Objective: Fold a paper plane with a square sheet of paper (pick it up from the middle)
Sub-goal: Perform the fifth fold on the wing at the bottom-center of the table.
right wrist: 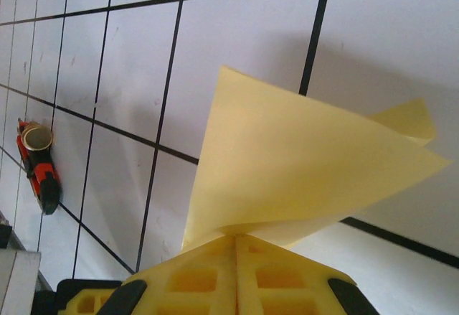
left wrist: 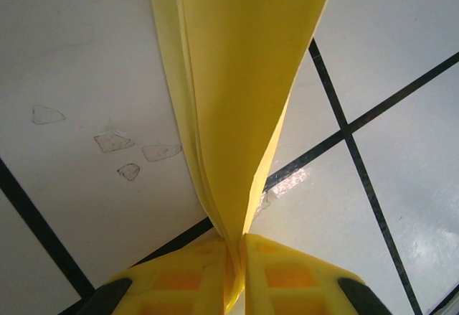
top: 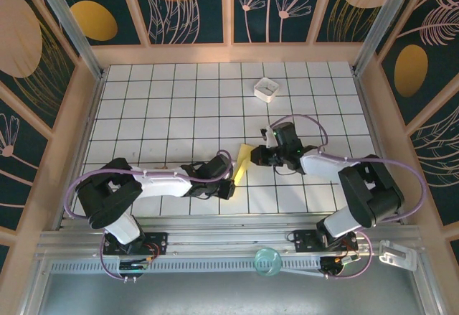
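At the near edge our two arm bases sit on the rail, and a side wall stands close outside each elbow. Just beyond them, in the near-middle rows of the table (top: pixel 143 125), the paper (top: pixel 242 164) shows as a narrow yellow strip slanting between the two grippers. The left gripper (top: pixel 231 184) is closed on the paper's near end. In the left wrist view its yellow fingers (left wrist: pixel 179 279) meet with the folded layers pinched between them, and the paper widens away from the grip. The right gripper (top: pixel 257 158) is closed on the paper's far part. In the right wrist view its fingers (right wrist: pixel 193 279) press together on one edge, and the paper spreads out into a pointed flap with a second corner behind it. The two grippers are near each other but apart. Bare tiles lie open to the left and beyond. A white box (top: pixel 266 89) sits well apart, far right, just short of the back wall.
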Controlling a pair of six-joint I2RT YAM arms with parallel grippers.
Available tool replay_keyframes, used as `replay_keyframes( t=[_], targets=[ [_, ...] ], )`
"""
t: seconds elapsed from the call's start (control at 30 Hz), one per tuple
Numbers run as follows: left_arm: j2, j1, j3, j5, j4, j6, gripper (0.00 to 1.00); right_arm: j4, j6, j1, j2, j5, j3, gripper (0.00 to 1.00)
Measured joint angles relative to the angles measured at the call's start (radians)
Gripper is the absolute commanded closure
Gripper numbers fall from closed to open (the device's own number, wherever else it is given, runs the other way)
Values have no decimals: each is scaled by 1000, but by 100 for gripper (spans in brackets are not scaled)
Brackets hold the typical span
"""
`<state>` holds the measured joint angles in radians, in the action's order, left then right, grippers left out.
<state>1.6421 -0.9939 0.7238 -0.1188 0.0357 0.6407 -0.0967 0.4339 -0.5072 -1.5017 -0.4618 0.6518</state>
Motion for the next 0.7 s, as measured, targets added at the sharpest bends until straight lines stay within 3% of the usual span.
replay_keyframes(
  t=[0.5, 0.7],
  targets=[
    [7, 5, 6, -27, -6, 5, 95, -9, -19, 3, -72, -80, 68, 91],
    [-5, 43, -32, -115, -77, 37, 93, 50, -62, 8, -40, -59, 69, 87]
  ],
)
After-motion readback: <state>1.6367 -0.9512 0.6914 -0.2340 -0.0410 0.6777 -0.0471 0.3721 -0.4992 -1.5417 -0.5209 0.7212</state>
